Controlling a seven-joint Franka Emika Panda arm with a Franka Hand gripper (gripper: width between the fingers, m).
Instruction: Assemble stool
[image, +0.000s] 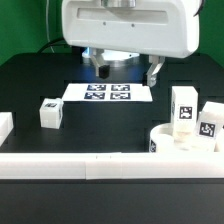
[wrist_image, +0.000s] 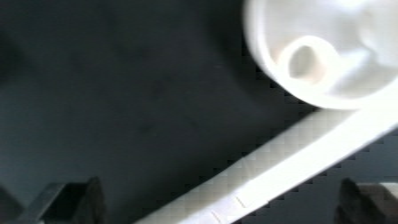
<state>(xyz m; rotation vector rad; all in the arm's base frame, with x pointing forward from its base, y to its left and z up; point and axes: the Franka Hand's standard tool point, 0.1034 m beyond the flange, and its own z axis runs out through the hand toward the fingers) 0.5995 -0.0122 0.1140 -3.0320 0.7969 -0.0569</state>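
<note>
White border rail (wrist_image: 267, 160) shows through the gap of the fingers (wrist_image: 71, 200), which stand wide apart and hold nothing; in my judgement a straight descent would strike the rail's edge rather than reach a part. Just past the rail lies the round seat (wrist_image: 329, 50), with one leg (image: 183, 105) and a second leg (image: 210, 122) upright inside it, liable to be toppled by a wide approach. Farther off, bare black table (image: 30, 80) around the lone leg (image: 50, 112) and marker board (image: 108, 92) offers room.
</note>
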